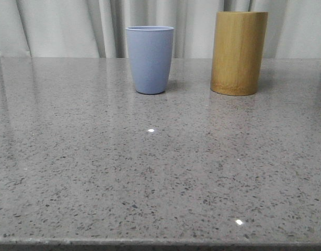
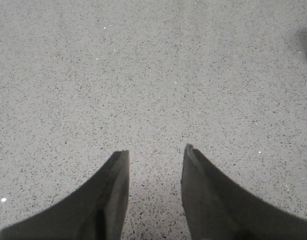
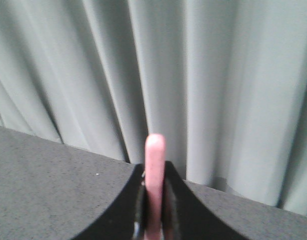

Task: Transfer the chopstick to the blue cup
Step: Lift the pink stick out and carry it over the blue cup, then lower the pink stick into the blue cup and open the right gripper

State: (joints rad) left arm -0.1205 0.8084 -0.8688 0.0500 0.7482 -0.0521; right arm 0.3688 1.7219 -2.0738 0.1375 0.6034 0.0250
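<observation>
— Gripping the chopstick (image 3: pixel 155 185) between the fingers of the right gripper (image 3: pixel 154 227), jaws shut tight on the pale pink stick, rounded tip poking up past the fingertips.

— And aiming where?

— Pointing out across the table (image 1: pixel 160 172) toward the grey curtain (image 3: pixel 218 90) behind its far edge, wrist held roughly level. Judging by that, sitting mid-carry: stick already in hand, not yet at the cup.

— Seeing the blue cup (image 1: pixel 150 60) anywhere?

— Standing upright near the far edge of the table, about the middle, mouth open. Sharing that edge with the bamboo cylinder (image 1: pixel 239 52), taller, further toward the far right corner, well apart from the cup.

— Next move, then?

— Probably swinging the stick over the cup's rim, tipping it closer to vertical, lowering the end inside, then letting go. Calling for care with alignment: narrow stick, modest opening.

— Left side doing anything?

— Hovering over bare speckled tabletop, left gripper (image 2: pixel 156 155) spread apart and holding nothing, looking down. Catching a sliver of something pale at one border of that view, too little to name.
</observation>
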